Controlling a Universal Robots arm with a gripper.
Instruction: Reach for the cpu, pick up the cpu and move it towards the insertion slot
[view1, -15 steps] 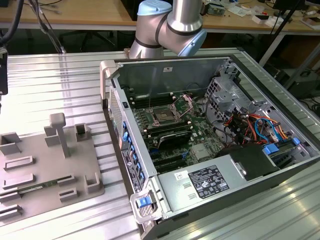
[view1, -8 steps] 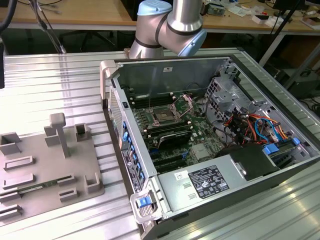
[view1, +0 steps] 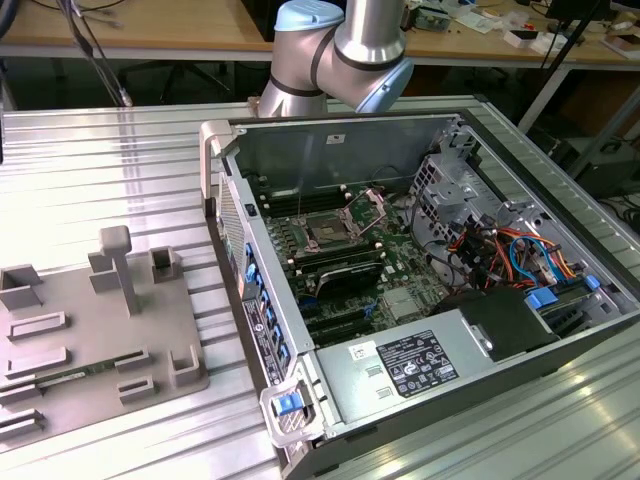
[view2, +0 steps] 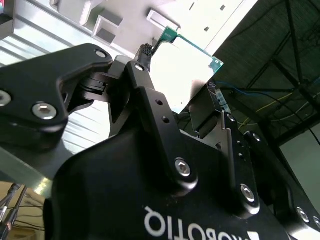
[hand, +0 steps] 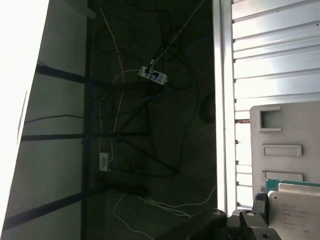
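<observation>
In the second wrist view my gripper (view2: 179, 75) is shut on the cpu (view2: 185, 62), a pale bright square plate with a thin green rim, held by its edges between the two black fingers (view2: 145, 55). The first wrist view shows the cpu (hand: 297, 207) again, above the gripper's dark body, with the grey fixture plate (hand: 285, 130) behind it. The insertion slot (view1: 328, 232) lies on the green board inside the open computer case in the exterior view. It has a dark square centre, and its metal bracket (view1: 375, 205) is tilted up.
The open computer case (view1: 440, 360) takes up the middle and the exterior view's right, with cables and drives inside. A grey fixture plate (view1: 90, 330) with upright holders lies at the exterior view's left. The arm's elbow (view1: 340, 50) hangs over the case's far wall. Past the table edge (hand: 222, 100) lies dark floor with cables.
</observation>
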